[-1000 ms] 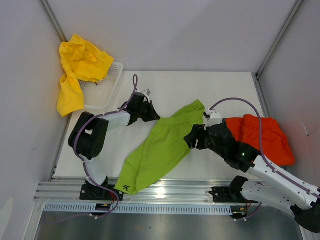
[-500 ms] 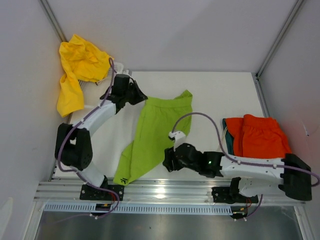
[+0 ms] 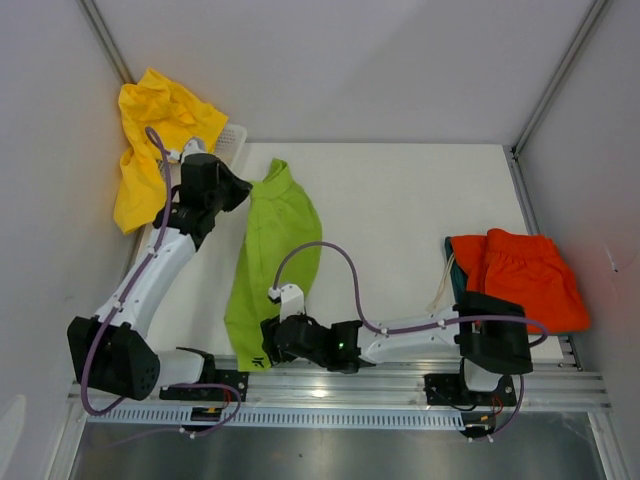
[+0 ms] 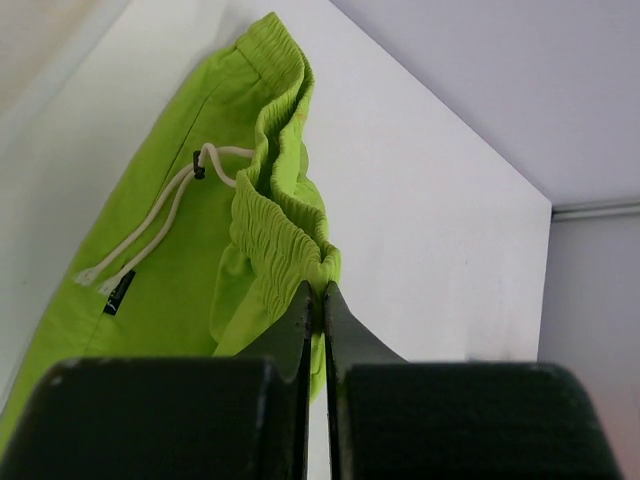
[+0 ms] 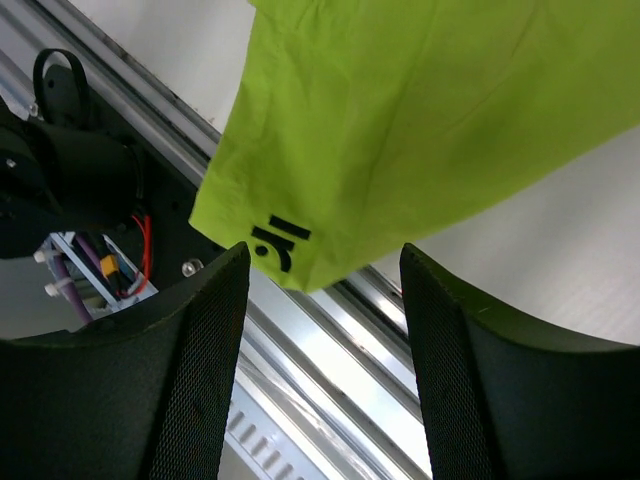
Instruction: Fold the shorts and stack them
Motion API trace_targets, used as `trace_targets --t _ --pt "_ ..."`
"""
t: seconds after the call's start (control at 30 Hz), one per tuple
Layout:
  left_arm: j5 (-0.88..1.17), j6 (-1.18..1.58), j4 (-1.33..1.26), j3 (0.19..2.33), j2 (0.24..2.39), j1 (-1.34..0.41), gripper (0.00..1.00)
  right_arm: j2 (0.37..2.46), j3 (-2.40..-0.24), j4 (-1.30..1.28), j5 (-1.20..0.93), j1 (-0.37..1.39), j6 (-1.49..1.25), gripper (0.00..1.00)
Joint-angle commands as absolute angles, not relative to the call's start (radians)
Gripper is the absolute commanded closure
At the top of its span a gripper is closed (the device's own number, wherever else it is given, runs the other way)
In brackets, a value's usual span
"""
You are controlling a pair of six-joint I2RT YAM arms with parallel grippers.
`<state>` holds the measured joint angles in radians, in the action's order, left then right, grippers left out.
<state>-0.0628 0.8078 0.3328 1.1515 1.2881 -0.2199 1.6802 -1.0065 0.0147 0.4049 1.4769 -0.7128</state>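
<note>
- Upper left of the overhead view: the yellow shorts (image 3: pixel 150 130) hang crumpled over the rim of the white basket (image 3: pixel 232 138), which stands at the far left corner of the desk (image 3: pixel 400 200).
- Just right of the basket, the left gripper (image 3: pixel 238 187) meets the far end of the lime green shorts (image 3: pixel 275 250). Its jaws are pinched tight on the elastic waistband, and in the left wrist view the gathered band bunches up right at their tips. A pale drawstring (image 4: pixel 150 225) trails across the fabric to the left of the pinch.
- Left of centre, the lime green shorts lie as a long narrow strip. They run from the gripped waistband at the far end down to the near edge of the desk, where the hem reaches the metal rail (image 3: pixel 400 375).
- Lower left of centre, the right gripper (image 3: pixel 268 345) sits low at that near hem. Its jaws stand wide apart. In the right wrist view the hem corner with its black logo (image 5: pixel 278 240) shows in the gap between the two fingers, nothing pinched. Whether a finger touches the cloth cannot be told.
- Far right, the orange-red shorts (image 3: pixel 530 275) lie folded on top of the dark teal shorts (image 3: pixel 455 270), of which only a sliver shows at the left edge. Both are well apart from either set of jaws.
</note>
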Motion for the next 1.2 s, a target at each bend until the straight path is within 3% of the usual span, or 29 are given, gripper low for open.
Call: trace_targets --t 0.0,0.37,0.5,0.6,0.67,0.7,0.8,0.83,1.0,1.1,1.17 --pt "-0.110 0.848 0.351 1.146 1.230 -0.201 1.00 1.749 -1.100 0.063 0.472 1.499 -0.804 0.36" --pt "-0.098 0.845 0.344 1.150 1.200 -0.172 1.00 1.876 -1.157 -0.052 0.555 1.551 -0.986 0.41" --pt "-0.103 0.833 0.354 1.169 1.204 -0.163 1.00 1.885 -1.154 -0.109 0.612 1.581 -1.052 0.51" --pt "-0.103 0.834 0.359 1.183 1.200 -0.155 1.00 1.904 -1.152 -0.065 0.612 1.572 -1.039 0.53" --pt "-0.100 0.836 0.354 1.183 1.189 -0.155 1.00 1.916 -1.161 -0.055 0.620 1.551 -1.025 0.63" --pt "-0.098 0.838 0.351 1.181 1.186 -0.155 1.00 1.925 -1.169 -0.072 0.617 1.542 -1.023 0.78" --pt "-0.113 0.825 0.374 1.203 1.187 -0.152 1.00 1.911 -1.177 -0.161 0.636 1.517 -1.019 0.99" --pt "-0.120 0.809 0.383 1.227 1.189 -0.149 1.00 1.873 -1.167 -0.184 0.656 1.510 -0.991 1.00" --pt "-0.123 0.775 0.420 1.279 1.192 -0.115 1.00 1.623 -1.034 -0.302 0.729 1.427 -0.735 1.00" --pt "-0.127 0.758 0.417 1.281 1.183 -0.110 1.00 1.477 -0.950 -0.264 0.538 1.311 -0.582 1.00" --pt "-0.124 0.755 0.416 1.270 1.183 -0.110 1.00 1.441 -0.925 -0.259 0.488 1.281 -0.590 0.84"
